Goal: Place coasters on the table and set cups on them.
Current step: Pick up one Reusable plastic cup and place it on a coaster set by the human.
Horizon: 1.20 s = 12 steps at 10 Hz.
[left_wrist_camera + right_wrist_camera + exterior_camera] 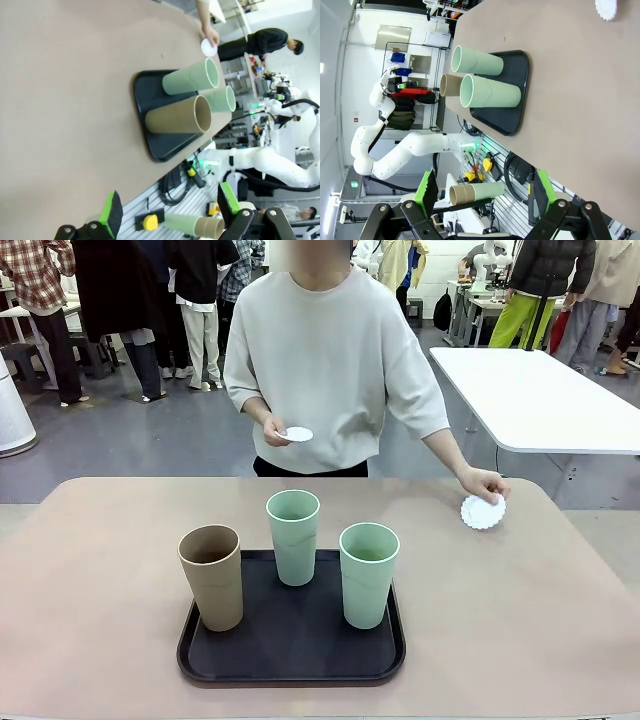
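Observation:
Three cups stand upright on a black tray: a tan one at the left, a mint one at the back and a second mint one at the right. The person's hand presses one white scalloped coaster onto the table at the far right. The other hand holds another coaster at waist height. My left gripper is open and empty, off the table's near edge, well away from the tan cup. My right gripper is likewise open and empty, far from the cups and the coaster.
A white rectangular table stands behind at the right. Bare tabletop lies on both sides of the tray and in front of the person. Spare stacked cups sit below the table's near edge. Other people stand in the background.

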Tool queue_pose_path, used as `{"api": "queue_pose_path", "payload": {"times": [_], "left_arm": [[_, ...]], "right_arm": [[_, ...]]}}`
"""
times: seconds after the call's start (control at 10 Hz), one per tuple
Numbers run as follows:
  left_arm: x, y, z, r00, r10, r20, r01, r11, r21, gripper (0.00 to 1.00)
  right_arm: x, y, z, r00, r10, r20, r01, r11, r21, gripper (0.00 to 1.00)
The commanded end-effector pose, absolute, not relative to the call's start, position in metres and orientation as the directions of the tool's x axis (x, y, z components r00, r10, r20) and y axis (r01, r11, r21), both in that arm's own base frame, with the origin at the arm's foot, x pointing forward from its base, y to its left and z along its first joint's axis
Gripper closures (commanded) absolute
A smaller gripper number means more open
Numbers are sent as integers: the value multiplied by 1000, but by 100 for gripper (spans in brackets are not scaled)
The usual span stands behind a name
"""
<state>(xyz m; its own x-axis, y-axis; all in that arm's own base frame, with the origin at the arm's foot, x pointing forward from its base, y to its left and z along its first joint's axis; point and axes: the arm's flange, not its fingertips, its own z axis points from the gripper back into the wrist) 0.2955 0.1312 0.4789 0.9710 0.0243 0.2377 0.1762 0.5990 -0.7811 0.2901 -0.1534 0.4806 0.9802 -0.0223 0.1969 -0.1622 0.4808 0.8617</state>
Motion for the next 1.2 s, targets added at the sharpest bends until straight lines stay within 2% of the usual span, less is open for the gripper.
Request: {"api": "queue_pose_path", "payload": {"times": [0.0,1.1], "left_arm": [[296,132,479,969,29,246,181,596,-782,0],[296,132,479,969,29,246,181,596,-782,0]], "right_arm": [[291,-152,480,979,-29,201,-165,461,872,0],[291,-152,480,979,-29,201,-165,461,872,0]]}}
